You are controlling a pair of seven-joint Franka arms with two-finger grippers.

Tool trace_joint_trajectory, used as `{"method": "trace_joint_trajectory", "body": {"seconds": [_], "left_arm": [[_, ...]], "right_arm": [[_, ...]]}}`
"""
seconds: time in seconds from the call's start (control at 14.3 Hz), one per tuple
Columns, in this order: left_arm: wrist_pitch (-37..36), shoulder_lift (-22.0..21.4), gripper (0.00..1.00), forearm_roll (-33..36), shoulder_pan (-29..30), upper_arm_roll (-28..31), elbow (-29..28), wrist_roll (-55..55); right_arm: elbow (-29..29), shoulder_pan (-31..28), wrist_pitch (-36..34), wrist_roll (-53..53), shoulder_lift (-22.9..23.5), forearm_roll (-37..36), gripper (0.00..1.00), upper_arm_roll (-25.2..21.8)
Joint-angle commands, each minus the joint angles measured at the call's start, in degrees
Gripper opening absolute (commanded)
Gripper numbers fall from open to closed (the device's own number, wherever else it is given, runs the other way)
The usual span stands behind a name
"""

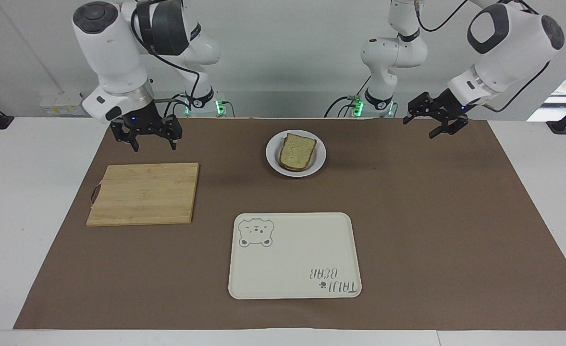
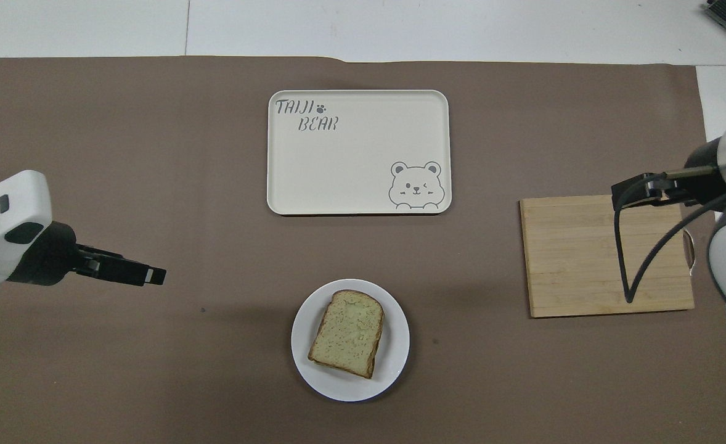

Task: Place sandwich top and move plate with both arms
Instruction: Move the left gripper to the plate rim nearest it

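- Lying flat on the plate (image 1: 296,169), the sandwich top (image 1: 297,151) covered whatever was beneath it, so the placing half of the task looked finished; no second slice could be made out under it.
- The plate sat on the brown mat near the robots' edge of the table, nearer to them than the cream tray (image 1: 294,288), which held nothing.
- The wooden cutting board (image 1: 144,193) lay toward the right arm's end of the table, bare.
- The right gripper (image 1: 149,139) hung high above the board, fingers spread and holding nothing.
- The left gripper (image 1: 436,117) hovered over the mat toward the left arm's end, well apart from the plate, fingers likewise spread and empty.
- Moving the plate with both arms appeared not yet begun: neither gripper touched its rim, and each would have to come in from its own side.
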Motion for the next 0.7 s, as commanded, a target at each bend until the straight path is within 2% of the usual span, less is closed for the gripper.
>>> {"method": "trace_joint_trajectory", "body": {"seconds": [0.0,0.21,0.49,0.63], "left_arm": [[8.2,-3.8,1.0,-6.7,-3.1,0.8,-10.4,3.2],[12.7,-3.4,1.0,-15.1,-3.8,0.8,-16.4,9.5],[22.6,-2.4,1.0,-28.6,-8.3,0.8,-25.5,21.6],[23.6,-1.2,1.0,-33.0,-9.4,0.8,-27.0,25.3]], "right_arm": [[2.5,-1.2,-3.2,1.7,0.2,0.9,1.0,0.8],[1.9,-3.0,-2.8,1.7,-1.1,3.2,1.0,0.0],[1.9,-2.9,-2.8,1.7,-1.1,3.2,1.0,0.1],[1.9,-2.9,-2.8,1.7,-1.1,3.2,1.0,0.1]]}}
